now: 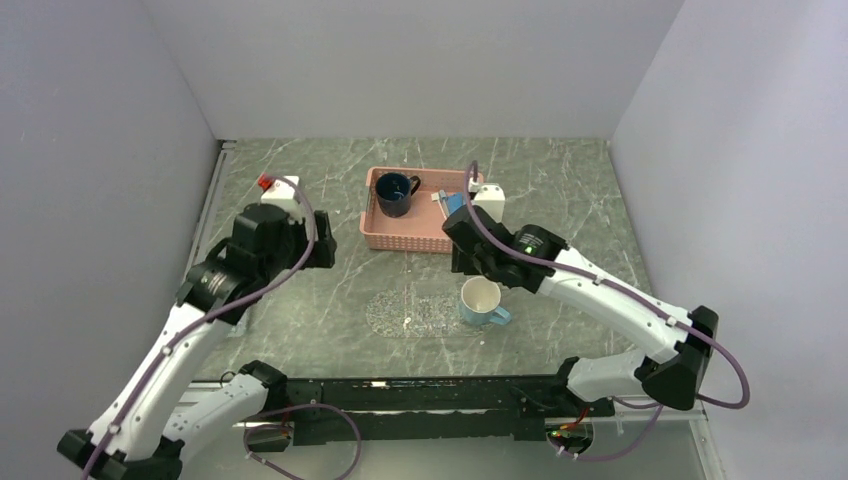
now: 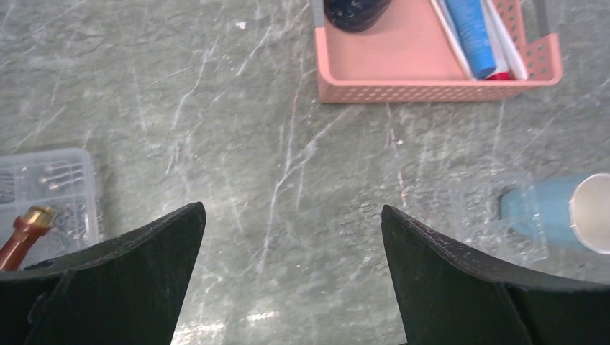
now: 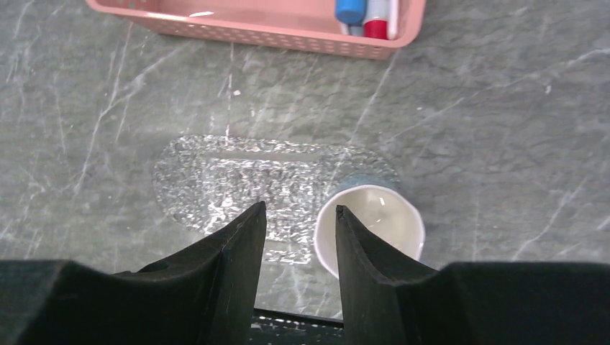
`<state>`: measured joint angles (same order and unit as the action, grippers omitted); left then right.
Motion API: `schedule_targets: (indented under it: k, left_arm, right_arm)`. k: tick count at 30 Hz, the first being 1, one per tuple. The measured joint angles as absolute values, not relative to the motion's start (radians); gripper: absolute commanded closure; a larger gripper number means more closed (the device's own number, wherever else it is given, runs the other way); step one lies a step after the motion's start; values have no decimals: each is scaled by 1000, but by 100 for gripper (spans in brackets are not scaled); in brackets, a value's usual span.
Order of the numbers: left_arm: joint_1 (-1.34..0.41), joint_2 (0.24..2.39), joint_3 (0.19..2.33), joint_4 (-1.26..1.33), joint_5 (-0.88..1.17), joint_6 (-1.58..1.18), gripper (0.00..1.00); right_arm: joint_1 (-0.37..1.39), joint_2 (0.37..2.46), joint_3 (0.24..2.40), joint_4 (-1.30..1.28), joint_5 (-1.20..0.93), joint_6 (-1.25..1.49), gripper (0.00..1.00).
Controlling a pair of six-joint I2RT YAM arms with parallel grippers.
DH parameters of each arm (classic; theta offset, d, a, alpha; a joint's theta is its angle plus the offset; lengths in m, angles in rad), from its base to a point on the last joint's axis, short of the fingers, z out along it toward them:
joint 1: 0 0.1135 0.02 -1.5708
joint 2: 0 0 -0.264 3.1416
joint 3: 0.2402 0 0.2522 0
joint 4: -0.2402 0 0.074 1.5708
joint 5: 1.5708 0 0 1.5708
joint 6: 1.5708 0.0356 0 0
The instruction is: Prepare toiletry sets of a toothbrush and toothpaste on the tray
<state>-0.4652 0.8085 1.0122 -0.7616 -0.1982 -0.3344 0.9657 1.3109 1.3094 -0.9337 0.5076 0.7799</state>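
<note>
Right now, the left fingers (image 2: pixel 137 273) are hanging wide apart over the bench (image 2: pixel 237 129), holding nothing. The right fingers (image 3: pixel 223 266) are hanging just a little apart, also holding nothing, over the near edge of the clear tray (image 3: pixel 230 180). A pale blue mug (image 3: pixel 370 223) is sitting at the tray's right end. The blue toothpaste (image 2: pixel 471 32) and a thin white toothbrush (image 2: pixel 506 39) are lying side by side in the pink basket (image 2: pixel 403 90), near a dark mug (image 1: pixel 395 193).
</note>
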Motion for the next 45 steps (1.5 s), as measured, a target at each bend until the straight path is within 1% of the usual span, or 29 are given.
schedule_targets:
  k: [10, 14, 27, 32, 36, 40, 45]
  left_arm:
    - [-465, 1116, 1232, -776, -123, -407, 1]
    - [-464, 1250, 1343, -783, -82, -441, 3]
    - [-464, 1620, 1604, -791, 69, -546, 11]
    - [-463, 1808, 1790, -808, 97, -501, 12]
    - [-461, 1920, 1921, -836, 109, -422, 15]
    - [-459, 1992, 2029, -852, 104, -347, 17]
    - [-455, 2034, 2088, -859, 65, -258, 20]
  right_arm:
    - [888, 1213, 1218, -923, 475, 685, 57]
    - [871, 1169, 1183, -913, 466, 668, 57]
    - [842, 1039, 1096, -905, 444, 646, 57]
    - [839, 991, 1086, -905, 439, 643, 57]
    - [839, 952, 1074, -908, 436, 639, 57]
    - [839, 928, 1060, -914, 436, 637, 57]
    - [839, 921, 1052, -920, 434, 632, 58]
